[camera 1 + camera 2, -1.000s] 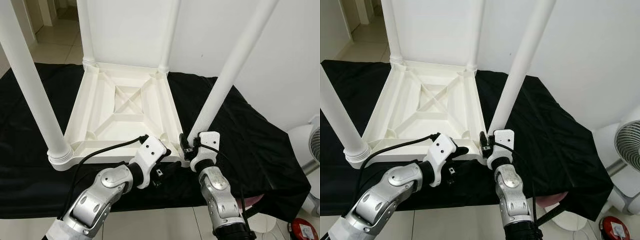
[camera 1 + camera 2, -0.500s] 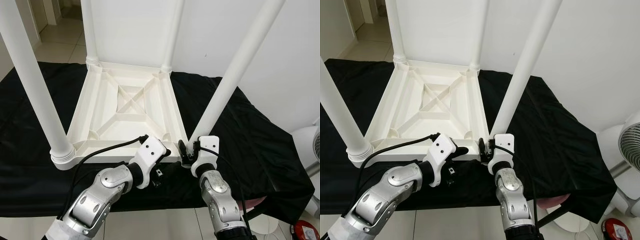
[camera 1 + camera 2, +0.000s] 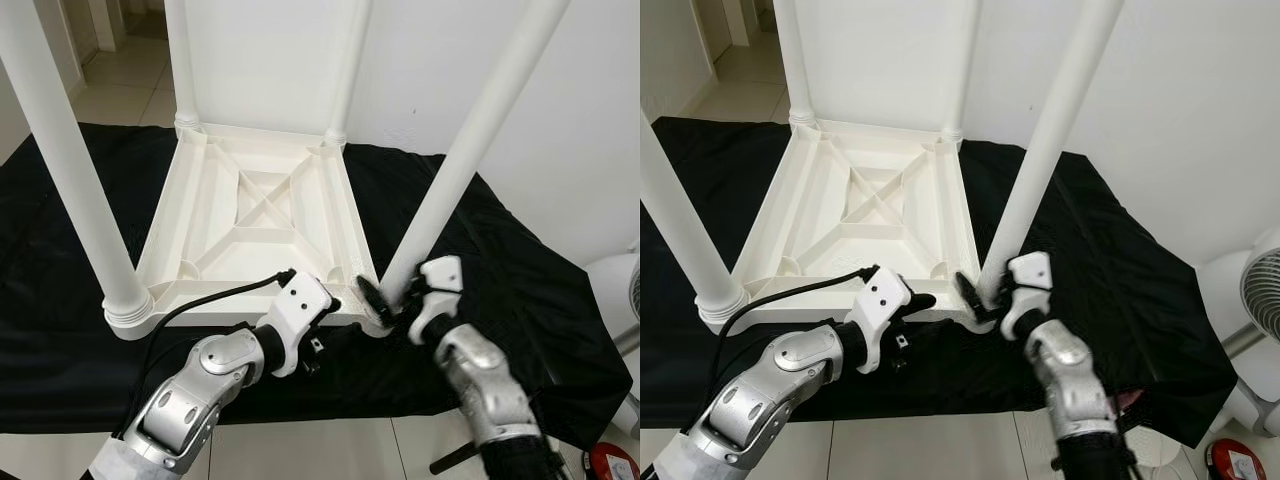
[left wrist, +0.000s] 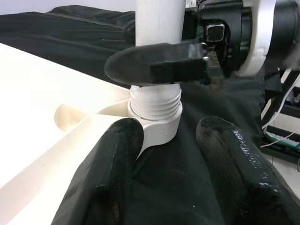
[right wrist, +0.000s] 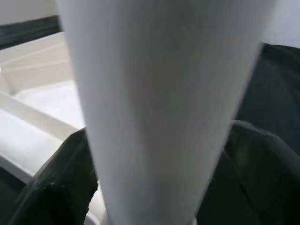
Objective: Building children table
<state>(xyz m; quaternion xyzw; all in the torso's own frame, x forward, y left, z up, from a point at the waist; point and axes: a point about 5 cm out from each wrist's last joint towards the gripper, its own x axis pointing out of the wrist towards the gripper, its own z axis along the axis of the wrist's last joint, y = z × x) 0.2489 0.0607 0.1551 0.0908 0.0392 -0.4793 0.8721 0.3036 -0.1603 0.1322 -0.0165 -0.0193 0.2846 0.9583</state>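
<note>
The white children's table [image 3: 260, 215] lies upside down on a black cloth, with its four legs pointing up. My right gripper [image 3: 392, 300] is shut on the near-right leg [image 3: 460, 170] just above its threaded socket [image 4: 155, 105]; that leg stands between its fingers [image 5: 262, 164]. My left gripper [image 4: 171, 136] is open, and its two fingers [image 4: 117, 159] are held in the air on either side of that same corner socket. The near-left leg [image 3: 75, 180] and both far legs stand in their corners.
The black cloth [image 3: 520, 290] covers a low platform whose front edge is just under my arms. A white fan [image 3: 1260, 300] stands at the right, and a red object [image 3: 610, 460] lies on the tiled floor. A white wall is behind the table.
My right wrist has swung out to the right around the near-right leg, so its finger now crosses the front of the leg. The left arm has stayed put.
</note>
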